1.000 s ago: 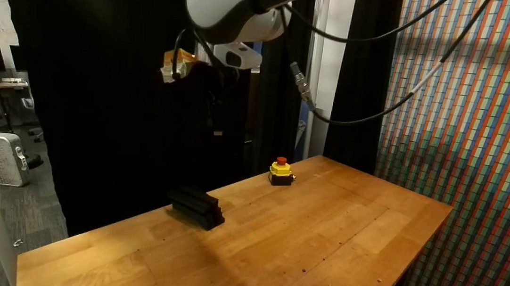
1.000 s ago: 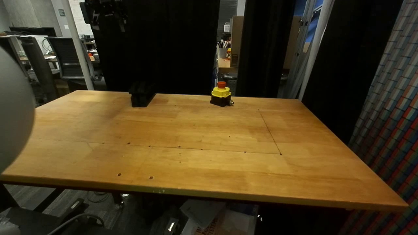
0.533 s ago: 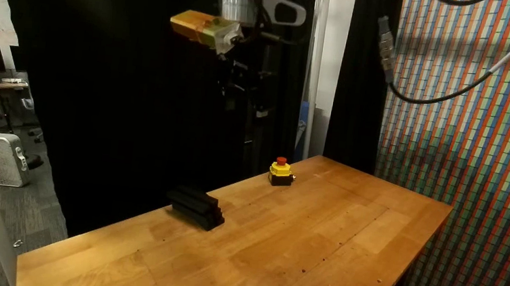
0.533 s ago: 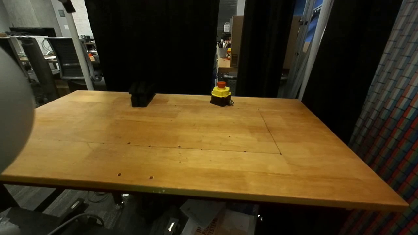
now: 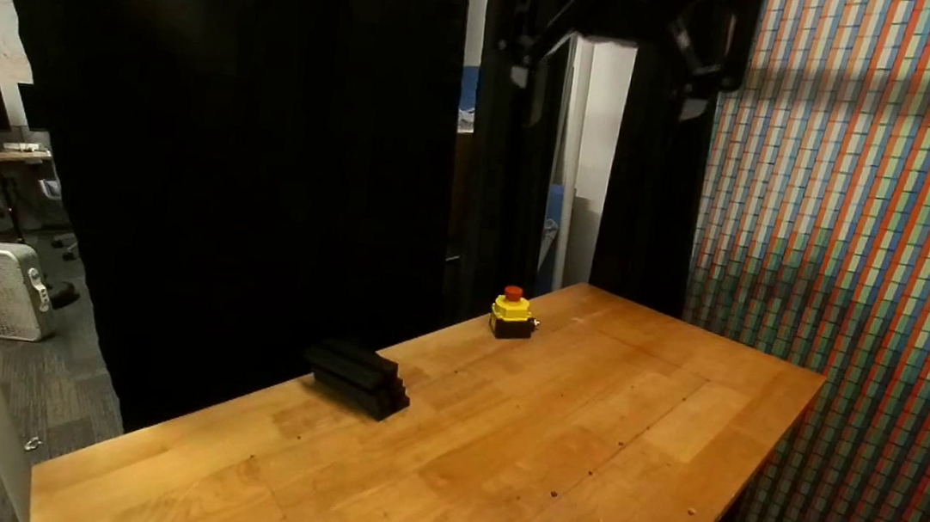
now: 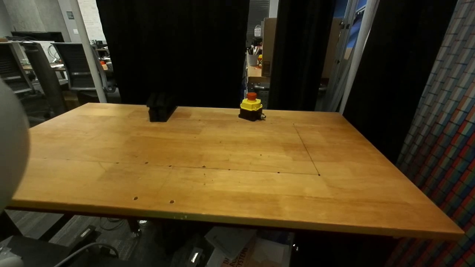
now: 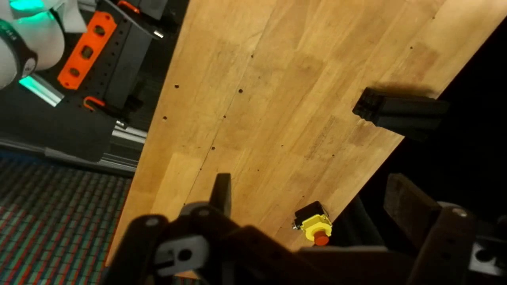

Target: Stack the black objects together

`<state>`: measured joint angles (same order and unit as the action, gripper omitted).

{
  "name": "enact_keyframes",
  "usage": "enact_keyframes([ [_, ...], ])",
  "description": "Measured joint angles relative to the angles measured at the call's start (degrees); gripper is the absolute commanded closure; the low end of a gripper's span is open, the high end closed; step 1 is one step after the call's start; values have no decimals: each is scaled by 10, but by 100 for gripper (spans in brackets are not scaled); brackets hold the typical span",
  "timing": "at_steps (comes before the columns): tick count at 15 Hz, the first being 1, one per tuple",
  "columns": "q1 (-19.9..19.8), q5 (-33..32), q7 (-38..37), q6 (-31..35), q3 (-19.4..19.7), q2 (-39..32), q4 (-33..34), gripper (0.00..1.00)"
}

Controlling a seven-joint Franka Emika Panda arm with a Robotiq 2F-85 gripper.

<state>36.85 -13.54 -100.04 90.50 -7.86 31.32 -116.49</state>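
My claw hangs spread wide, well above the wooden bench, where, in both exterior views, the black bars lie stacked together at the edge nearest a black curtain. A red-capped yellow-and-black button stands along that same edge, well apart from them; the wrist view takes in both.

The gripper is black, built of slim hinged bars with pale fingertips; the wrist view shows round screw heads and light grey plates with dark holes. The smooth, rounded arm casing is whitish, with a black band and green glow in the wrist view
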Motion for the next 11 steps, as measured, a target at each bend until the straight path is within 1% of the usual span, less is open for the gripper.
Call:
enact_keyframes([
  [1,-14,12,37,-12,-16,33,-10,0],
  [2,-24,23,77,-23,-24,67,-21,0],
  [4,-34,40,151,-43,-21,133,-40,0],
  [5,-45,48,188,-55,-18,165,-47,0],
  [7,-80,63,254,-71,-11,220,-59,0],
  [9,-97,67,280,-72,-9,248,-70,0],
  [11,-98,70,282,-71,-10,249,-76,0],
])
